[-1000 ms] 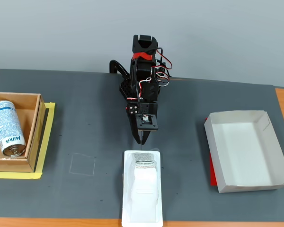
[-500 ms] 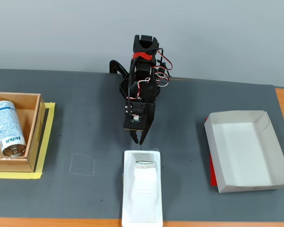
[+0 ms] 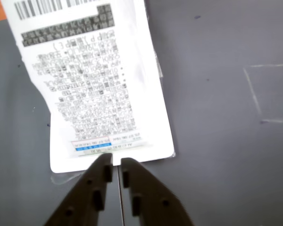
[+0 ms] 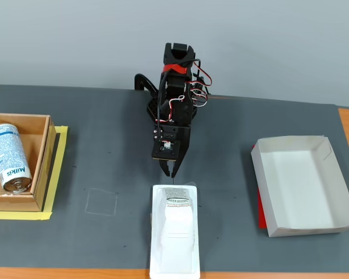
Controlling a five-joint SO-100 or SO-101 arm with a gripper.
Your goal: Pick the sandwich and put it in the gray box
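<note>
Gripper (image 4: 171, 173) nearly closed, holding nothing, tips just off the labelled end of the sandwich (image 4: 175, 232) lying mid-mat, box (image 4: 305, 186) well apart; descending unopened would likely shove the pack.

In the fixed view, bare dark mat lies open between the sandwich (image 4: 175, 232) at lower centre and the gray box (image 4: 302, 185) at right. The brown box (image 4: 39, 168) holding a can (image 4: 9, 157) sits far left, clear of that stretch.
</note>
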